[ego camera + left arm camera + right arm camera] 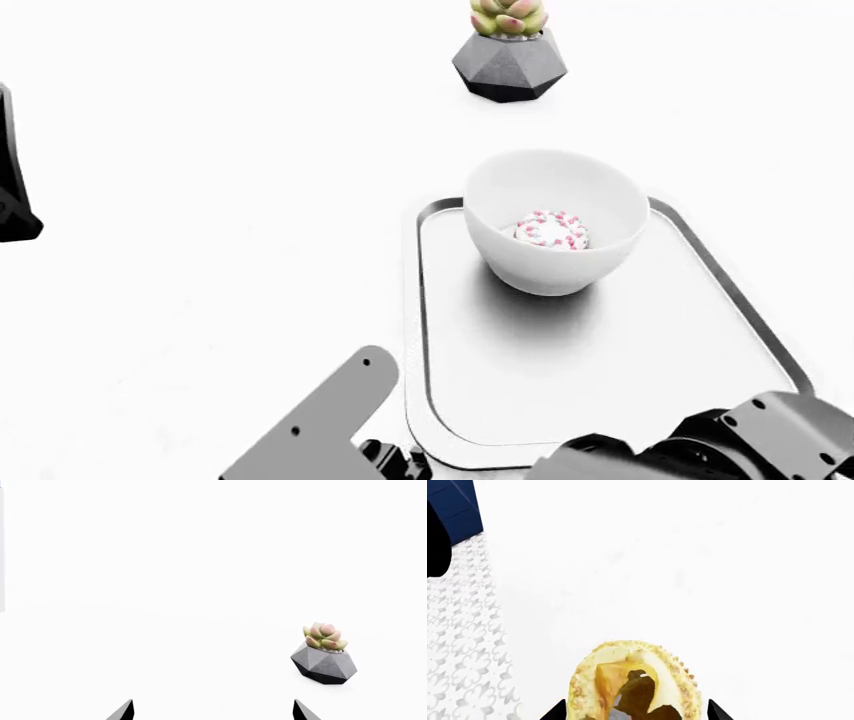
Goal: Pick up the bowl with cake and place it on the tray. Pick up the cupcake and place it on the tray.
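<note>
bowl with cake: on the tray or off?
On. In the head view the bowl sits upright inside the tray rim at its far end, cake inside.

No readable text, label, brand, number or sign appears on anything.

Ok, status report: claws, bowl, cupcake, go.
Left claw open, empty. Right claw around cupcake, grip unconfirmed. Bowl with cake already on tray. Plant pot beyond tray, not in the way.
</note>
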Robot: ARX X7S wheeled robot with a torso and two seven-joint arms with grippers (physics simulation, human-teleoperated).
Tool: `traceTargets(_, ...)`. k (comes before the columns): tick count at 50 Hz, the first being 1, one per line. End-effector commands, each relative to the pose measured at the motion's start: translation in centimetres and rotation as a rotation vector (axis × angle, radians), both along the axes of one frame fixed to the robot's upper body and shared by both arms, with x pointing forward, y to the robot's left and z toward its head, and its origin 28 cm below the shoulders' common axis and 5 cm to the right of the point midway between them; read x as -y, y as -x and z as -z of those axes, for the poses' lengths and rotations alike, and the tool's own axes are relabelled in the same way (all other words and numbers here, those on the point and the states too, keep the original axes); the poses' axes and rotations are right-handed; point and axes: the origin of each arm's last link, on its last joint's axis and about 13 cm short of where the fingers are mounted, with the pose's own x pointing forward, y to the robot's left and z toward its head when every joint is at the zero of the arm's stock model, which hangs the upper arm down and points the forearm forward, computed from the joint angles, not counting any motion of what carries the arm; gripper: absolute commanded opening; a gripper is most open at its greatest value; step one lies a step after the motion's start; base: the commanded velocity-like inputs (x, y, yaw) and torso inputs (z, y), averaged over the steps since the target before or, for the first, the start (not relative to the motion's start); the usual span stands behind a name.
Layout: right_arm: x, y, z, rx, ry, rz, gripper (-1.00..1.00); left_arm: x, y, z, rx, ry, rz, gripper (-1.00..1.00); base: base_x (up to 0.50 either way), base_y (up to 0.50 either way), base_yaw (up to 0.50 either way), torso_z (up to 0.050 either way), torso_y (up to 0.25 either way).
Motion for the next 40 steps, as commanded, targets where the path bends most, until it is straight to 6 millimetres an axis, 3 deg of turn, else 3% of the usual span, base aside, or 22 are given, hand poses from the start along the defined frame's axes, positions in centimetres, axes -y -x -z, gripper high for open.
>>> traceTargets(1, -0.1, -0.1, 0.7, -0.016, 0.016, -0.006, 1.00, 0.0, 0.0, 0.0, -0.001, 0.002, 0.000, 1.00, 0.00, 0.00, 0.00, 0.000, 0.000)
traceTargets(9, -0.1, 0.0, 1.0, -0.025, 0.029, -0.005, 1.00, 0.0, -0.1, 0.0, -0.001, 0.004, 0.000, 1.00, 0.00, 0.00, 0.00, 0.000, 0.000)
traceTargets(10, -0.1, 0.0, 1.0, -0.025, 0.031, -0.006, -1.00, 0.0, -0.1, 0.0, -0.002, 0.004, -0.001, 1.00, 0.00, 0.00, 0.00, 0.000, 0.000)
traceTargets(28, 0.0, 0.2, 0.8, -0.022, 0.029, 0.000, -1.00, -0.1, 0.0, -0.1, 0.000, 0.009, -0.003, 1.00, 0.00, 0.00, 0.00, 0.000, 0.000)
traceTargets(40, 0.3, 0.7, -2.7, 0.054, -0.002, 0.020, -1.00, -0.1, 0.0, -0.1, 0.000, 0.008, -0.005, 1.00, 0.00, 0.00, 0.00, 0.000, 0.000)
